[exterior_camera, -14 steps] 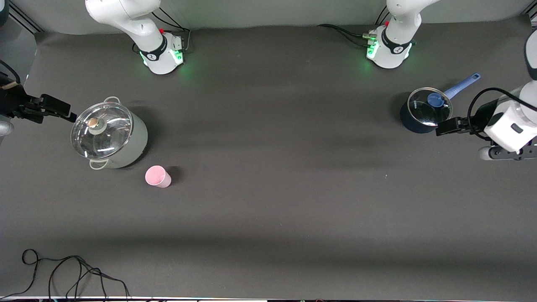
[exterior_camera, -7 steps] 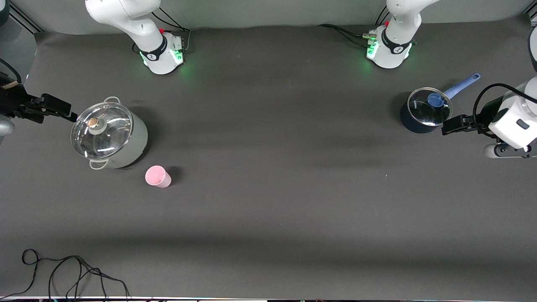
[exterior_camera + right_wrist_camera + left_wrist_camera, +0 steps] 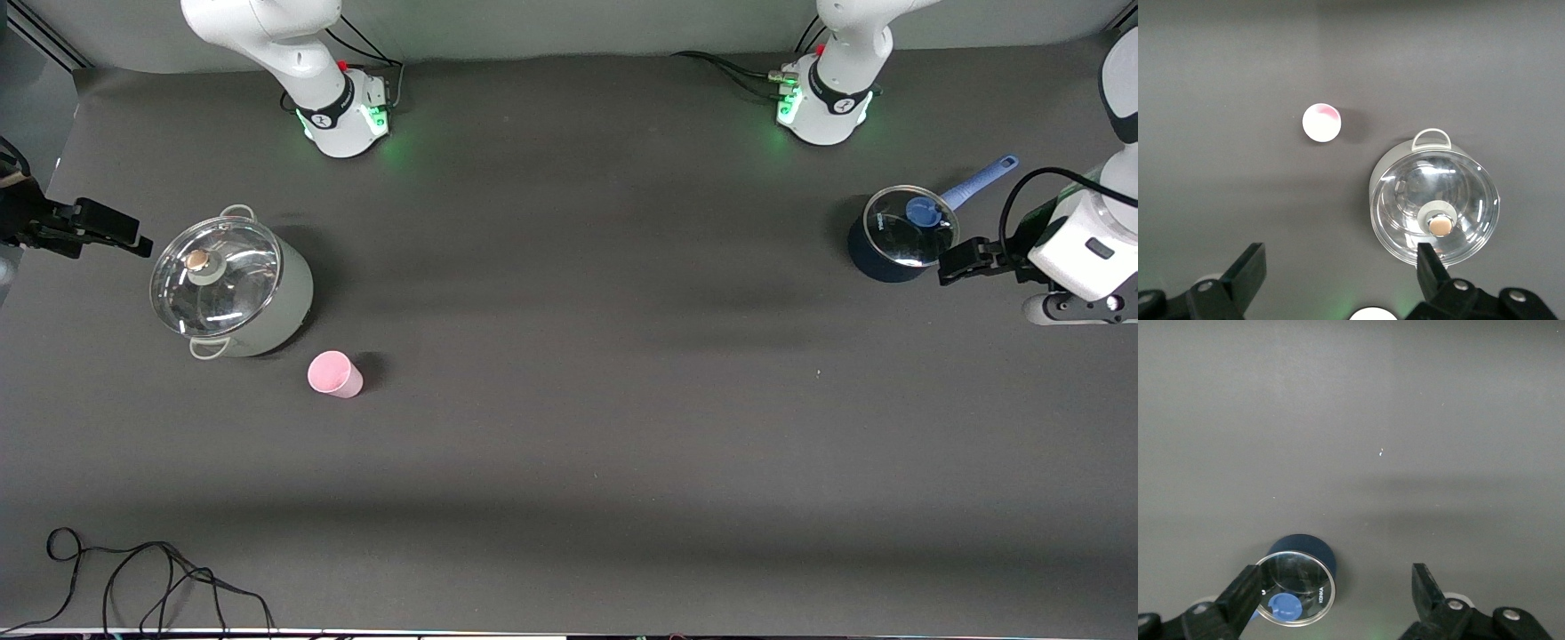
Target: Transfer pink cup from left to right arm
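Note:
The pink cup [image 3: 335,373] stands on the dark table at the right arm's end, just nearer the front camera than a large lidded pot [image 3: 229,289]. It also shows in the right wrist view [image 3: 1321,122]. My right gripper [image 3: 1338,273] is open and empty, high over the table edge beside that pot; its wrist [image 3: 80,227] and fingers show in the front view. My left gripper [image 3: 1335,593] is open and empty, high over the left arm's end [image 3: 1071,308], beside a small blue pot [image 3: 900,234]. Neither gripper touches the cup.
The large grey pot has a glass lid with a tan knob [image 3: 1439,225]. The small dark-blue pot [image 3: 1300,580] has a glass lid and a light-blue handle [image 3: 978,182]. A black cable [image 3: 133,578] lies at the table's near edge.
The left hand has drifted slightly toward the base side at the table's end. The right wrist has pulled a little farther off the table's edge. The cup has not moved.

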Controlling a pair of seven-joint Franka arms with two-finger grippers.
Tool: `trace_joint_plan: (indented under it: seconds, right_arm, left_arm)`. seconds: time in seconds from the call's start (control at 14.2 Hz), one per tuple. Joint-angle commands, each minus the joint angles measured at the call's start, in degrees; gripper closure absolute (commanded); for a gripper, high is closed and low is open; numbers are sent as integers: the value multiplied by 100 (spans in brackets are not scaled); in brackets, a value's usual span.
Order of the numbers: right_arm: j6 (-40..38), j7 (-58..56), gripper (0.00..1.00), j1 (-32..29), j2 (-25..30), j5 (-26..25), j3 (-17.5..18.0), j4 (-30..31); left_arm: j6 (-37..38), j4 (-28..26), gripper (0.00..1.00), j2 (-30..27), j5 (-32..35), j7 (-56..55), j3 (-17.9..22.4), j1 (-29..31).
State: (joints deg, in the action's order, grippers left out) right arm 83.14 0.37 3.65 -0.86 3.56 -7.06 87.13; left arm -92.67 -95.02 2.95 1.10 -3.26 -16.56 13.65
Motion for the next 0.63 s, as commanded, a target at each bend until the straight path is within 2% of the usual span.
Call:
trace_joint_plan:
  seconds: [0.0,0.14,0.56]
  right_arm:
    - [-35,-90,0,-382,164,-145,459,111]
    - [-35,-90,0,-313,139,-267,469,102]
    - [-35,-81,0,-277,103,-268,477,85]
  left_arm:
    - [-58,-96,0,-164,-22,308,1204,-1229]
    - [-67,-69,0,-163,-22,317,1734,-1785]
    - [-58,36,0,-137,-180,317,1762,-1787]
